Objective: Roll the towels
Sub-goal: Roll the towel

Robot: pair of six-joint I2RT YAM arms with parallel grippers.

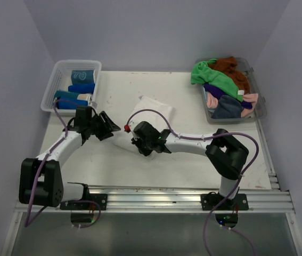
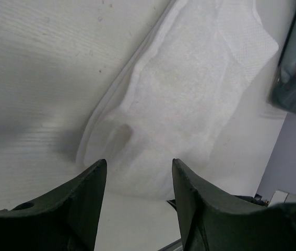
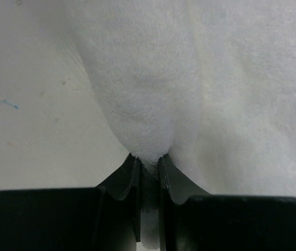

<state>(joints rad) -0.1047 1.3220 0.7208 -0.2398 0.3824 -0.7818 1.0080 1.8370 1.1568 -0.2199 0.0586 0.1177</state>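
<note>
The right gripper [image 3: 148, 159] has its two fingers pressed together on a pinched-up fold of the white towel [image 3: 215, 78] – the terry cloth bulges out just beyond the tips. The left gripper [image 2: 138, 164] stands with its fingers apart and nothing between them. Its wrist view looks down on the towel's near end, and whether the tips touch the cloth cannot be told.

The white towel lies folded and rumpled on the white table [image 1: 113, 160], near the middle. The two grippers meet at its near edge, the left one on its left side.

At the far left corner stands a white slotted basket [image 1: 60, 69] holding rolled blue towels [image 1: 81, 88]. At the far right, well apart from the grippers, a clear plastic tub [image 1: 258, 109] holds a loose heap – a green towel [image 1: 212, 77], a rust-brown towel [image 1: 230, 66], a purple towel [image 1: 217, 90], a pink towel [image 1: 212, 101] and a slate-grey towel [image 1: 228, 109].
</note>
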